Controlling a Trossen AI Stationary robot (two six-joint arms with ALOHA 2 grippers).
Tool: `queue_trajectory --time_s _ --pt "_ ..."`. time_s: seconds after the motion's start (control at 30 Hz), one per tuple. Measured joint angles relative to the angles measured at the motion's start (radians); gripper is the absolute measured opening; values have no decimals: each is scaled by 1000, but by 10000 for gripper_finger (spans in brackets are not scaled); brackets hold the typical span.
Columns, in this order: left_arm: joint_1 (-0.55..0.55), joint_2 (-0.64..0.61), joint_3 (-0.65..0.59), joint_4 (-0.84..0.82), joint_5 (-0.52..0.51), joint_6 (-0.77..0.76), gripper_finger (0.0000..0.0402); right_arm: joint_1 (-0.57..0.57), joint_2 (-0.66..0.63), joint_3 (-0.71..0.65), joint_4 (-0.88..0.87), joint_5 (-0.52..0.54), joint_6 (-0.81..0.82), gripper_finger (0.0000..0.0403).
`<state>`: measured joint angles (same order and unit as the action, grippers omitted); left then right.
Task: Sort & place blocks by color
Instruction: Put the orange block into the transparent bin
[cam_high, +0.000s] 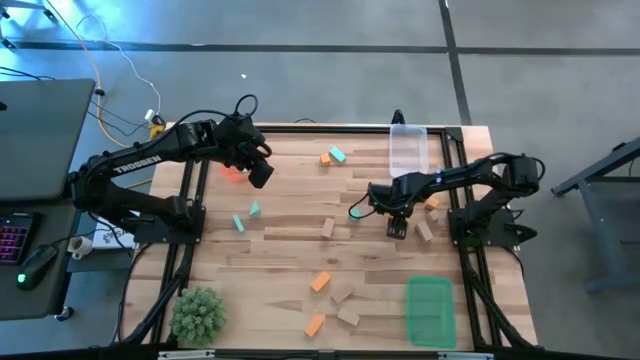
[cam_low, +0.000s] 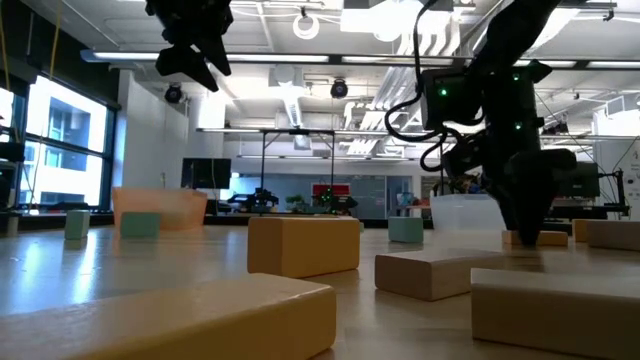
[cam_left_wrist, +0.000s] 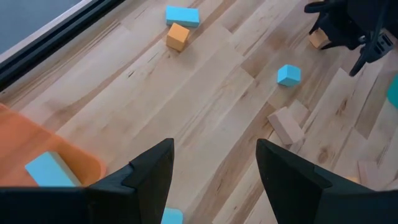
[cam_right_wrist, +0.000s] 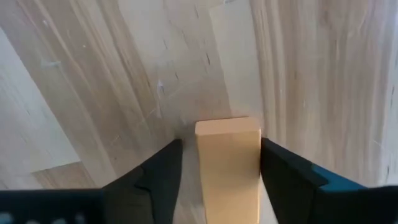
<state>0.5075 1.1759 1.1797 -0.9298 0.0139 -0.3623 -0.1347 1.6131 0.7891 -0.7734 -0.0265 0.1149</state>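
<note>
- the right gripper (cam_high: 397, 229) is down at the wooden table (cam_high: 290, 250), and its two dark fingers (cam_right_wrist: 163, 177) straddle an orange block (cam_right_wrist: 228, 163) with the jaws set apart on either side of it (whether the pads actually press on the wood, i cannot tell).
- in the low view that same right gripper (cam_low: 527, 222) reaches down to the tabletop, its tip right at the surface.
- more blocks lie just beside the right gripper, one (cam_high: 424, 231) toward the right arm's base and another, darker orange-tan one (cam_high: 432, 203) close by.
- the clear tray (cam_high: 408, 150) sits beyond the right gripper, near the far edge of the table.
- the green tray (cam_high: 430, 310) lies well apart from it, at the near edge.
- the left gripper (cam_high: 258, 172) hangs above the table with its fingers (cam_left_wrist: 149, 171) spread wide and nothing between them.
- right under the left gripper is the orange tray (cam_left_wrist: 68, 155), holding a teal block (cam_left_wrist: 51, 169).
- ahead of the left gripper, a teal block (cam_left_wrist: 182, 15) and an orange block (cam_left_wrist: 178, 36) lie touching; a teal wedge (cam_left_wrist: 288, 75) and a tan block (cam_left_wrist: 286, 126) lie farther out.
- more orange blocks (cam_high: 320, 282) and tan blocks (cam_high: 343, 294) are scattered toward the near edge, well apart from both grippers, with a spiky green plant (cam_high: 197, 312) in the corner.
</note>
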Motion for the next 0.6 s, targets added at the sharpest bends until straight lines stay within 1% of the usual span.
queue_trajectory --time_s 0.13,0.17,0.3,0.43,0.6 --pt "0 0 0 0 0 21 215 -3 -15 -1 -1 1 35 105" --pt "0 0 0 0 0 27 215 -5 -19 -1 -2 -1 50 96" --pt "0 0 0 0 0 35 215 -16 -50 -6 -7 -11 130 97" --pt "0 0 0 1 0 36 215 -24 -114 -8 -10 -9 196 97" --pt "0 0 0 13 -3 53 215 -52 -218 -8 16 52 260 97"
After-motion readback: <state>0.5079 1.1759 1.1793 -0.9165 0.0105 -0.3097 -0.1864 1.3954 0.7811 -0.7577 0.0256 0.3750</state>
